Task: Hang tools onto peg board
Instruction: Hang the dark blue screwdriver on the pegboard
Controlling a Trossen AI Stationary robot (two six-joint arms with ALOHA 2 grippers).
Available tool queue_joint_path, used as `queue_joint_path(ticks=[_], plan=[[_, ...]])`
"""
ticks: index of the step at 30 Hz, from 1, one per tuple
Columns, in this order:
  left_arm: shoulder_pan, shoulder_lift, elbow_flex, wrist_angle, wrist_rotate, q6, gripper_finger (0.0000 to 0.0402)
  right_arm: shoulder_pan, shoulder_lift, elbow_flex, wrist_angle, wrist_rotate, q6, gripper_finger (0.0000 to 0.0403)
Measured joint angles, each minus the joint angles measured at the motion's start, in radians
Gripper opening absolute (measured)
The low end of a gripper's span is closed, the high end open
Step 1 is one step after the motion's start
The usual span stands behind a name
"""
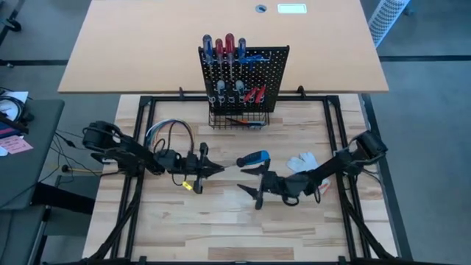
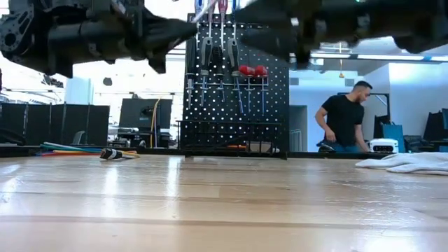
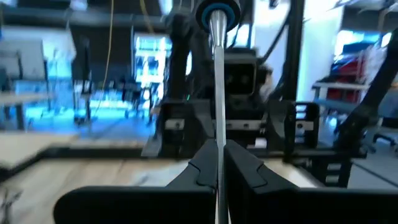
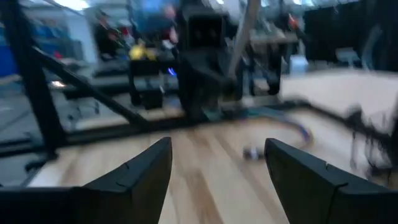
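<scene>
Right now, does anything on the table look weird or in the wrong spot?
Yes. A blue-handled screwdriver is up in the air over the table, not on the peg board. The left tool pinches only its thin metal shaft, while the right tool waits open just beside it.

Left hand: fingers closed on a thin metal shaft.
Screwdriver: shaft runs toward twelve o'clock, blue-ringed handle end at top.
Counter: pale wood below.
</scene>
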Motion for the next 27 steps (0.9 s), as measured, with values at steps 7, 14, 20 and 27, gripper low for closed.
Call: queue_joint_path(ticks=[7,14,20,27], plan=[[-0.025,0.033,0.072,0.039,0.038,0.053,0.0000,-0.069,0.000,0.101,0.014,-0.160,-0.097,0.0230],[-0.051,0.033,0.093,0.040,0.048,0.093,0.0000,-0.100,0.000,0.163,-0.020,-0.217,-0.143,0.0173],[-0.052,0.033,0.094,0.041,0.046,0.095,0.0000,-0.107,0.000,0.195,-0.072,-0.258,-0.147,0.0088],[-0.050,0.032,0.094,0.001,0.046,0.096,0.0006,-0.118,-0.030,0.221,-0.217,-0.265,-0.148,0.0011]])
